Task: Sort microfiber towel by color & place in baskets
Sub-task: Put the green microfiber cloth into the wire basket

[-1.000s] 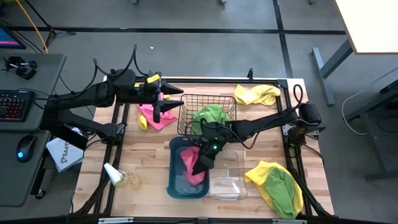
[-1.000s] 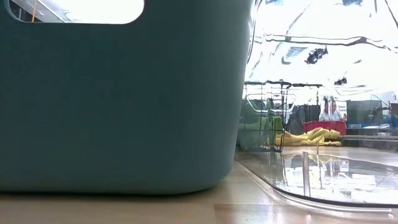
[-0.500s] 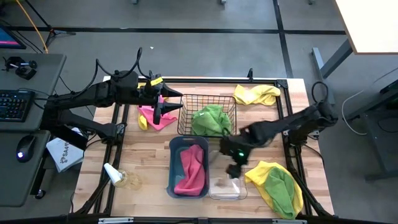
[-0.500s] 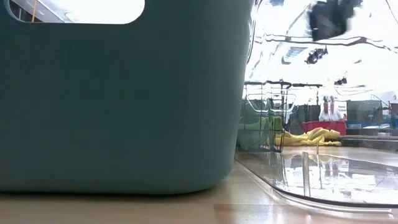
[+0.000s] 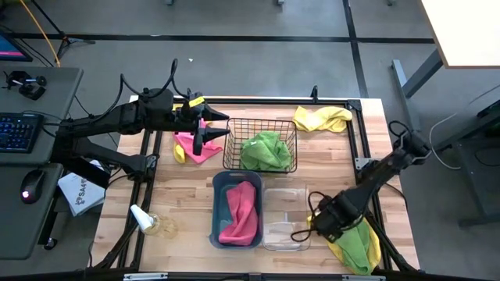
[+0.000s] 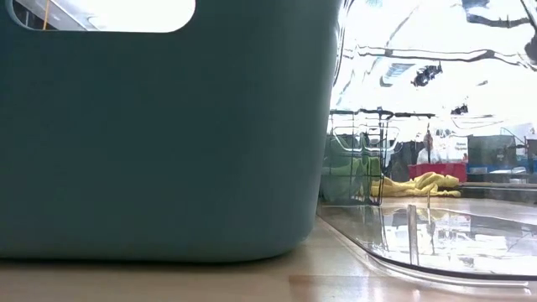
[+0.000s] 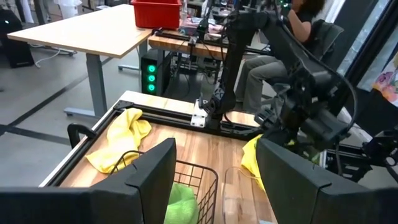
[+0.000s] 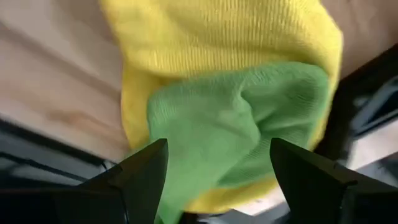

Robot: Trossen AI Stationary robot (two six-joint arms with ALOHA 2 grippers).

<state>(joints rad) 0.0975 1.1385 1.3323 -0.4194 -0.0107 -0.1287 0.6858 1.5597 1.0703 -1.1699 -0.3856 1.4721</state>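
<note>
While no legible writing shows, the right tool hovers released over the green towel; left tool released.

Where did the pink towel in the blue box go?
In the high view, the pink towel lies inside the teal bin, left of the clear bin and just in front of the wire basket.

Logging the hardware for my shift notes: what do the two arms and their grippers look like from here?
Both arms are dark, jointed links with black cables looping off them. The left gripper carries a yellow tag near its wrist. The right gripper has two broad, flat, dark fingers; the left gripper's look the same in the left wrist view.
</note>
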